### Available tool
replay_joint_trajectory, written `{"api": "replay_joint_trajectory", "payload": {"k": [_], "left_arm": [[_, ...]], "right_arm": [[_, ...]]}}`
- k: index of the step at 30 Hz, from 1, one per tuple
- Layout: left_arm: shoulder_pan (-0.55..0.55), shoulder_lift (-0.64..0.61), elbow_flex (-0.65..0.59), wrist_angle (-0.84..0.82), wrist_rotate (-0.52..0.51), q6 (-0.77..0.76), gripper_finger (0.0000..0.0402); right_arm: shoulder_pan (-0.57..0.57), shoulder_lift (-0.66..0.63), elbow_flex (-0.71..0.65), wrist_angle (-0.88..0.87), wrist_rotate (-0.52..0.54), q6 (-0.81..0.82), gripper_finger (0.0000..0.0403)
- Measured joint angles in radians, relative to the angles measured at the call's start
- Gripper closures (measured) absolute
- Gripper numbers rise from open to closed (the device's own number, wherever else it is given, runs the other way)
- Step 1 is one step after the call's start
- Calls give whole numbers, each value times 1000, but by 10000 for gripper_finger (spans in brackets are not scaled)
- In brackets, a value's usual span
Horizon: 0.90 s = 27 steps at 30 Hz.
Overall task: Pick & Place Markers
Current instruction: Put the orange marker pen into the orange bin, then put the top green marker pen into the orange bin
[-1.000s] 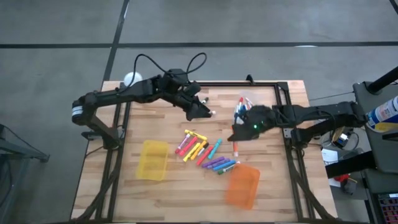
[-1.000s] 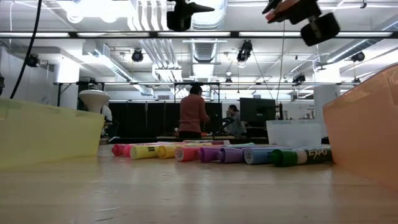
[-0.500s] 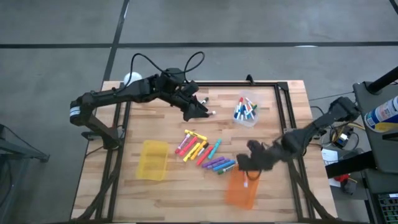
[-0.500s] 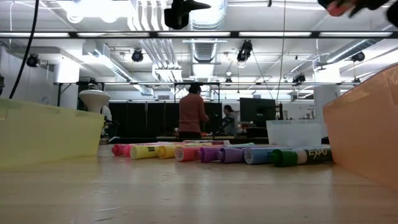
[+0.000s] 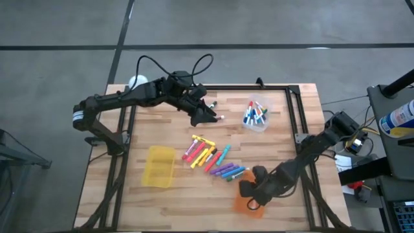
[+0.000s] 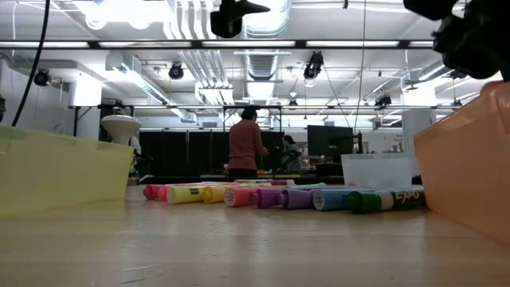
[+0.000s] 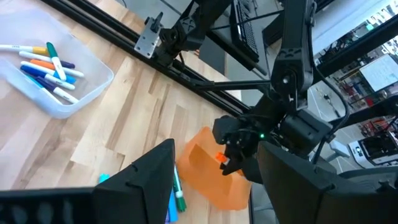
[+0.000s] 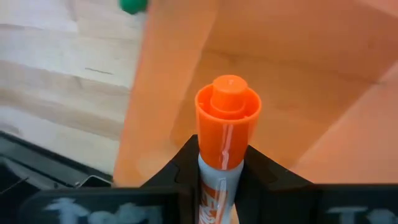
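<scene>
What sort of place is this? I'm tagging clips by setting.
Probably a robotics lab or workshop. Beyond the light wooden slatted table, the low view shows an open ceiling with silver ducts, dark computer monitors on benches, and a standing person in a red top.

I see an orange-capped marker (image 8: pixel 227 124) with a white barrel in my right end effector (image 8: pixel 224 163), which is black, over the translucent orange bin (image 5: pixel 249 200). The surface (image 5: pixel 162 123) is pale wood. Another bin (image 5: pixel 159 166) is translucent yellow; loose markers (image 5: pixel 210 156) show yellow, pink, purple, teal.
</scene>
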Motion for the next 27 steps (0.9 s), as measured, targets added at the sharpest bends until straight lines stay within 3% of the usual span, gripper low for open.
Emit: {"api": "replay_joint_trajectory", "payload": {"k": [15, 22, 27], "left_arm": [[0, 0, 0, -1, 0, -1, 180], [0, 0, 0, -1, 0, -5, 180], [0, 0, 0, -10, -7, 23, 180]], "right_arm": [[-25, 57, 0, -16, -42, -6, 314], [-24, 58, -2, -12, -90, -17, 248], [-25, 20, 12, -9, -55, -101, 213]]}}
